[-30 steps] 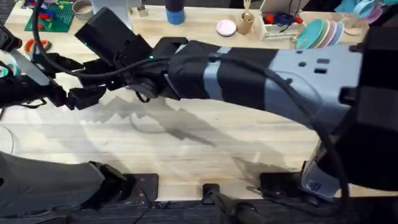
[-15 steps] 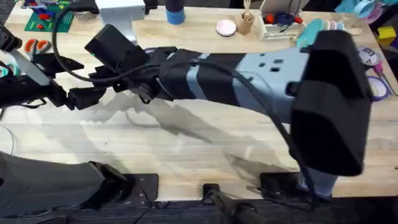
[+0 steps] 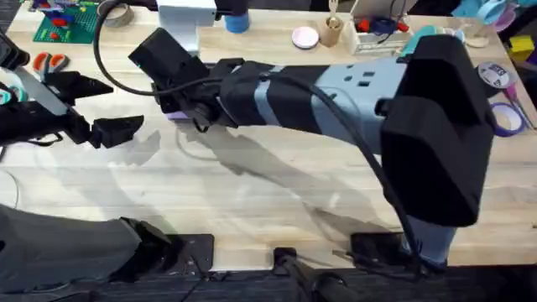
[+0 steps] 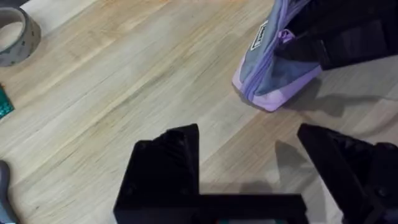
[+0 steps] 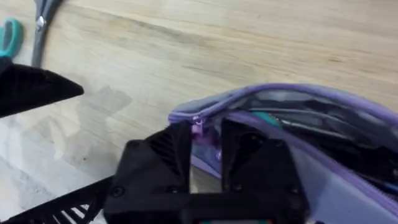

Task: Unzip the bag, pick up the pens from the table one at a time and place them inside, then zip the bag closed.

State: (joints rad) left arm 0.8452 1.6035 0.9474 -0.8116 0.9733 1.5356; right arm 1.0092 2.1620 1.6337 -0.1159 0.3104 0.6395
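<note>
The right gripper pinches the zipper pull at the near end of the bag, while the left gripper gapes open just beside it, empty.

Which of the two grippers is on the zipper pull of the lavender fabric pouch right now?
The right gripper: its black fingers pinch the pull on the lavender fabric pouch. The left gripper sits open, apart from it.
</note>
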